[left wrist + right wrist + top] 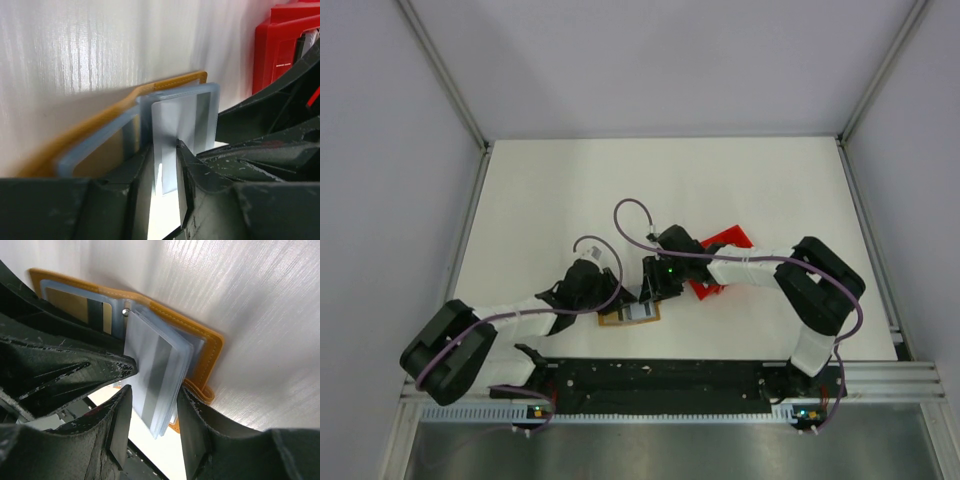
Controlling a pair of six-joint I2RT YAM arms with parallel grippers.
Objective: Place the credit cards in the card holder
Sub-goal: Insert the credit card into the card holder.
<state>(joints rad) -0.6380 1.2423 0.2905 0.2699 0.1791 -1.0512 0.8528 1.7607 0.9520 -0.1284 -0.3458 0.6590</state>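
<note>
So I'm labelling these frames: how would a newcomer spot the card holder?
Look at the white table, near its front edge, where the two grippers meet. The card holder lies open there: orange-brown, stitched, with clear plastic sleeves, unlike the red tray behind it.

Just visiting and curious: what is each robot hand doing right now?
Left gripper: closed on a plastic sleeve of the card holder.
Right gripper: around a sleeve; grip unclear.

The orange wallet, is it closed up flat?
No, the orange wallet lies open on the table, with its clear plastic card sleeves standing up between the right gripper's fingers.
</note>
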